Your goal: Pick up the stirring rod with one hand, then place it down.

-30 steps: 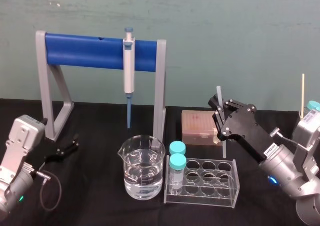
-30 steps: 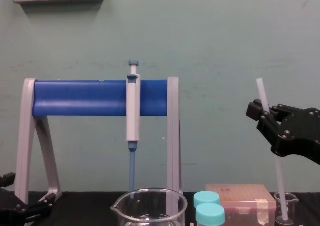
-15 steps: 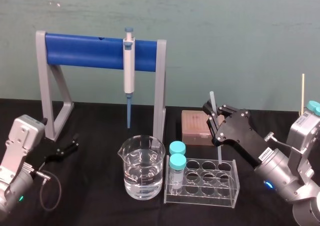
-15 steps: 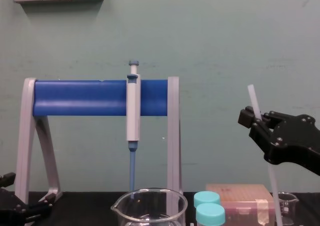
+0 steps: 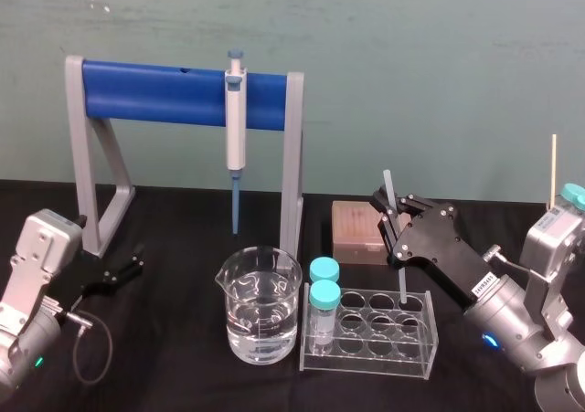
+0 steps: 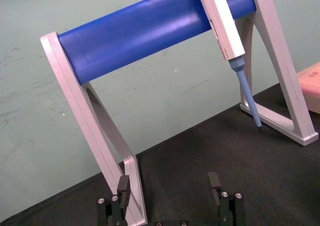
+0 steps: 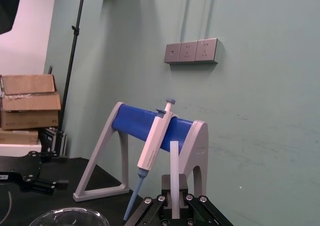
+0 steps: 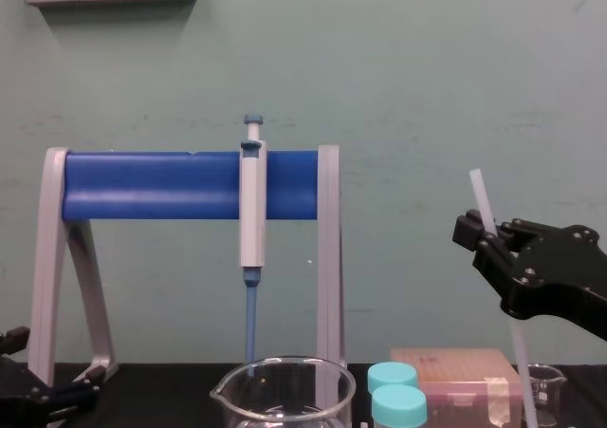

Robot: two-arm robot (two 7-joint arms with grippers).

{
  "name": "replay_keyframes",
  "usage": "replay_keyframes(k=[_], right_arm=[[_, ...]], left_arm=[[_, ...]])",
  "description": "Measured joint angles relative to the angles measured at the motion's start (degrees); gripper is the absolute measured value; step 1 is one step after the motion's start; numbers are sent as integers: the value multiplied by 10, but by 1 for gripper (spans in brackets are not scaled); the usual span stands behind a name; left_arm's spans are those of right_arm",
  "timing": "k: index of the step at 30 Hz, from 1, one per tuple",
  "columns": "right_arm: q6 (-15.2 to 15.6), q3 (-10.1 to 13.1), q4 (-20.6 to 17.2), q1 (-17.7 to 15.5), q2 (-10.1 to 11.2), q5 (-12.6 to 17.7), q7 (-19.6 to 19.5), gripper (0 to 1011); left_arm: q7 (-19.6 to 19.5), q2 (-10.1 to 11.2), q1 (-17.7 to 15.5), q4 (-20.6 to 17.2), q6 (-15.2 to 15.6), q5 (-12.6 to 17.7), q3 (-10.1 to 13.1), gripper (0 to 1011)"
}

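Right gripper (image 5: 391,215): your working hand, pinching the stirring rod (image 5: 387,186) a little below its top.
Stirring rod: near upright, with a short end above the fingers and the long part running down below them.
Rod's lower end: at the back row of the test tube rack (image 5: 369,352) beneath the gripper; you cannot tell whether it touches.
Left gripper (image 6: 169,181): parked low, well apart to the left, fingers spread on nothing.
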Motion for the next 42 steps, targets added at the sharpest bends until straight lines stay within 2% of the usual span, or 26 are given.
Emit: replay_keyframes(k=[12,26,42], right_arm=[[9,-1,8,2,0,-2,-2,66],[36,-8,41,19,-3,25,16,66],[58,-22,63,33,1,23,20,66]], left_arm=[[0,0,0,0,0,0,0,1000],[0,0,0,0,0,0,0,1000],[0,0,0,0,0,0,0,1000]])
